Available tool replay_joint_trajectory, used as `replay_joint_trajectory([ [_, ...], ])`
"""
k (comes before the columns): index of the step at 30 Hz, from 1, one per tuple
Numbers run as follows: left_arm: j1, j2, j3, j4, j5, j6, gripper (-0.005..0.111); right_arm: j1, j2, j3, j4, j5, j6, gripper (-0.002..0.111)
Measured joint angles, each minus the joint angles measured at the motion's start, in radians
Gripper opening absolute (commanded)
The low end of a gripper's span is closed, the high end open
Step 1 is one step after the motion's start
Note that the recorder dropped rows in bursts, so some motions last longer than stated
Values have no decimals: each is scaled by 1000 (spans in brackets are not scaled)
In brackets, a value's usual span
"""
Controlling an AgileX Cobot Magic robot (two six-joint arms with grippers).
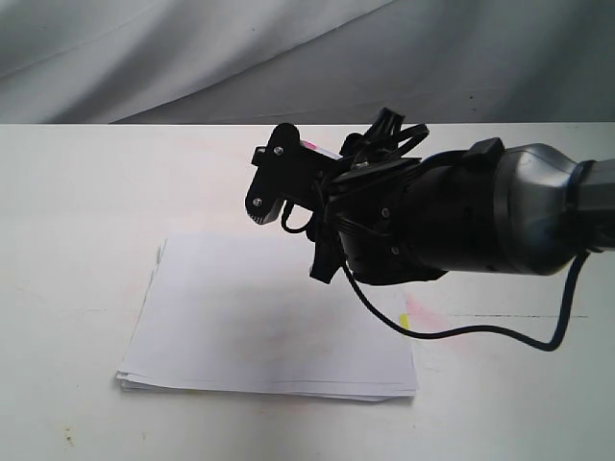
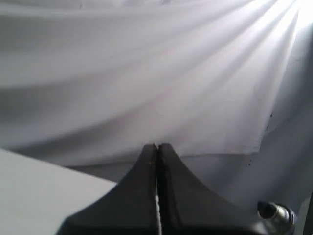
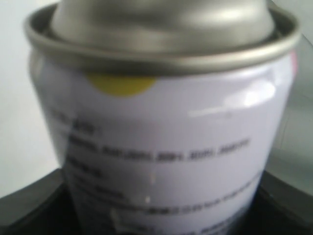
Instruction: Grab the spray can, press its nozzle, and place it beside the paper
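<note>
The spray can [image 3: 161, 127] fills the right wrist view: a silver rim and domed shoulder, a pale label with blurred black text and a yellow dot under the rim. Its nozzle is cut off by the frame edge. My right gripper [image 3: 161, 218] is shut on the can, with dark fingers [image 3: 29, 210] at both of its sides. In the exterior view this gripper [image 1: 283, 182] hangs above the far edge of the paper [image 1: 259, 327], and the gripper's black body almost wholly hides the can. The paper's yellow tab [image 1: 403, 320] sits at its right edge. My left gripper [image 2: 157, 148] is shut on nothing and faces the cloth.
The white table [image 1: 77, 211] reaches back to a grey cloth backdrop [image 1: 192, 58]. A black cable [image 1: 461, 332] droops from the right arm over the table, right of the paper. A faint pink stain [image 1: 421, 309] marks the table near the tab.
</note>
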Motion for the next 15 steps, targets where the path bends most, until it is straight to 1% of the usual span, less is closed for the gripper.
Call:
replay_joint_trajectory([
  [3,0,45,-3,-26,118,-65,0,0,0,0,0,0,0,0],
  [5,0,99,-40,-31,226,-88,0,0,0,0,0,0,0,0],
  [6,0,164,-103,-38,295,-97,0,0,0,0,0,0,0,0],
  [7,0,200,-140,-49,322,-97,0,0,0,0,0,0,0,0],
  [8,0,272,-207,-82,355,-89,0,0,0,0,0,0,0,0],
  [9,0,316,-243,-110,363,-66,0,0,0,0,0,0,0,0],
  [10,0,397,-302,-191,374,11,0,0,0,0,0,0,0,0],
  [11,0,443,-334,-243,376,67,0,0,0,0,0,0,0,0],
  [13,0,616,-449,-476,388,344,0,0,0,0,0,0,0,0],
  [15,0,754,-552,-714,431,632,0,0,0,0,0,0,0,0],
])
